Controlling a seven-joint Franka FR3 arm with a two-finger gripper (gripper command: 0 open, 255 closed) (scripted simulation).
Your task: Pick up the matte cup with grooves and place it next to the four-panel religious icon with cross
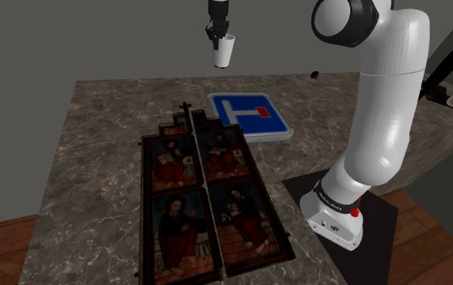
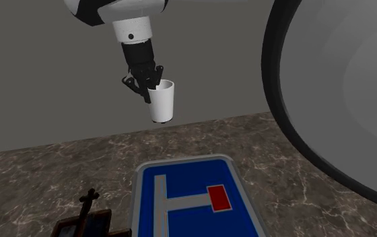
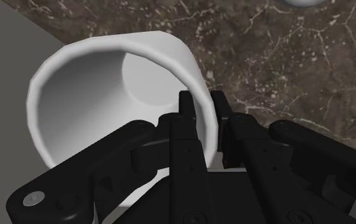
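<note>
A plain white cup (image 1: 225, 52) hangs in the air above the far edge of the marble table, held by its rim. My black gripper (image 1: 218, 36) is shut on the cup's wall, one finger inside and one outside. The second exterior view has the cup (image 2: 163, 101) upright under the gripper (image 2: 149, 86), well above the table. In the wrist view the cup's open mouth (image 3: 100, 95) faces the camera and the fingers (image 3: 189, 121) clasp its wall. The four-panel icon with a cross (image 1: 205, 194) lies flat on the table, nearer the shoulder view's bottom.
A blue road sign with a white T and red bar (image 1: 249, 116) lies flat between the icon and the far edge. The marble table (image 1: 95, 146) has bare room on the shoulder view's left. The arm's base (image 1: 338, 214) stands at the right.
</note>
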